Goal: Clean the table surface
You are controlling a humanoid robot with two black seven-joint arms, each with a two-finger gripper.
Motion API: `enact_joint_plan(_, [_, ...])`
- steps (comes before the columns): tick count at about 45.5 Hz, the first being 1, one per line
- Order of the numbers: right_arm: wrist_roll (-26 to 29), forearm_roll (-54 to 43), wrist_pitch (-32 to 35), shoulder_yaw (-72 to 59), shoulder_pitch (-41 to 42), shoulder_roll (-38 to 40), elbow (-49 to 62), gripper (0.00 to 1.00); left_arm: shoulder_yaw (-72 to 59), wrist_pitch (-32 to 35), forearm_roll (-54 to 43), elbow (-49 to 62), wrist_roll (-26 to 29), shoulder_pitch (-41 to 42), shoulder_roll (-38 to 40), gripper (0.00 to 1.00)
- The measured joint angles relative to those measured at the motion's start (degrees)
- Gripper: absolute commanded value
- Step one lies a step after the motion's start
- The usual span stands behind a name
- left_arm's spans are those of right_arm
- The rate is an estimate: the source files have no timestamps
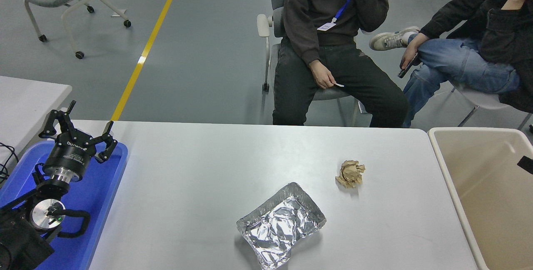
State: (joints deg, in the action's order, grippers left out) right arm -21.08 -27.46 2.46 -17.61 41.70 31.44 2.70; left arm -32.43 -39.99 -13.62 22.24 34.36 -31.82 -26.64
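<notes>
While the left gripper (79, 130) sat parked at the lower left above the blue tray (106, 197), its black fingers were splayed wide apart, holding nothing and touching nothing. White lettering ran across its round black body, too small to read. Of the right gripper (525, 164) only a dark corner showed at the right edge, over the beige bin (454, 186), and whether it was spread or closed could not be told.

The table surface (200, 178) filled the lower middle of the view: smooth, pale grey-white, broad, with rounded far corners. On it, near the front edge, lay a crumpled foil pouch (281, 225), shiny, creased, roughly rectangular with flat sealed edges. Near it, farther back and to the right but not touching, lay a ball of brown paper (350, 173), wrinkled and matte.

The tray at the left was glossy blue plastic with rounded corners; the bin at the right was smooth plastic with a thick rim.
</notes>
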Motion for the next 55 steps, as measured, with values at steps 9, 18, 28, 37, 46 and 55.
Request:
enact_joint_plan(9, [1.0,1.9,1.1,12.2,1.6,3.2,-5.1,1.00,0.0,0.0,0.0,0.0,0.0,0.0,0.0,1.00])
enact_joint_plan(18, [3.3,2.6,1.5,27.6,2.0,5.7,-11.6,1.00,0.0,0.0,0.0,0.0,0.0,0.0,0.0,1.00])
enact_joint_plan(28, [8.9,3.0,1.7,44.6,0.8,7.3,-19.3,1.00,0.0,0.0,0.0,0.0,0.0,0.0,0.0,1.00])
enact_joint_plan(37, [13.0,3.1,2.0,60.5,-3.6,8.1,-29.4,1.00,0.0,0.0,0.0,0.0,0.0,0.0,0.0,1.00])
enact_joint_plan(46, [14.4,3.2,4.5,73.1,-8.2,7.2,-36.3,1.00,0.0,0.0,0.0,0.0,0.0,0.0,0.0,1.00])
enact_joint_plan(55, [15.2,3.3,7.6,88.4,-13.9,3.5,-42.6,1.00,0.0,0.0,0.0,0.0,0.0,0.0,0.0,1.00])
